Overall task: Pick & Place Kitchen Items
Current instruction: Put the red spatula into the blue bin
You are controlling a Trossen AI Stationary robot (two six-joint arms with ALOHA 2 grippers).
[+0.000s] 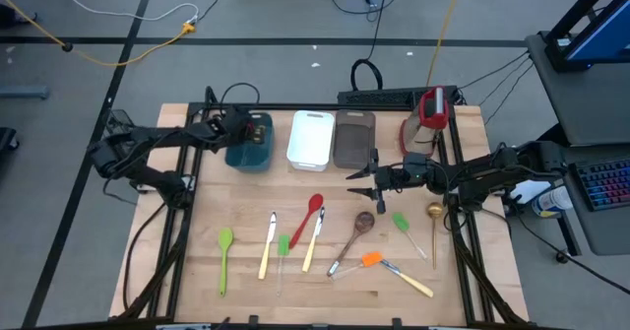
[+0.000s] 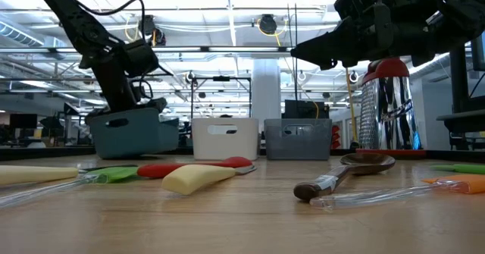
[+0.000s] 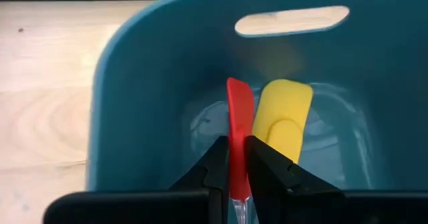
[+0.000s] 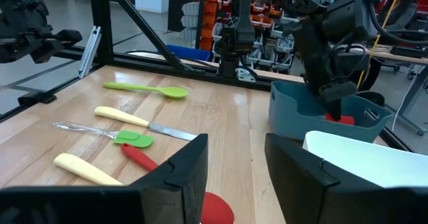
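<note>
Inside teal tray [image 3: 134, 83]: red spatula [image 3: 239, 127], yellow spatula [image 3: 284, 117].

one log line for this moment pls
left gripper: shut on red spatula in teal tray | yellow spatula: in tray | right gripper: open, waiting

Pale wooden plank worktop [image 1: 197, 271], smooth with visible grain, slight sheen. Teal rectangular plastic tray [image 3: 154, 83], smooth, semi-matt. Inside it a red spatula [image 3: 239, 127] and a yellow spatula [image 3: 284, 117], both matt, rubbery-looking blades; the red one has a clear glossy handle. White rectangular plastic tray [image 1: 310, 138], smooth. Brown wooden spoon [image 2: 356, 167], polished bowl. Red-topped upright metal grater [image 2: 386, 110], shiny steel. Cream knife handle [image 2: 197, 178], matt.
</note>
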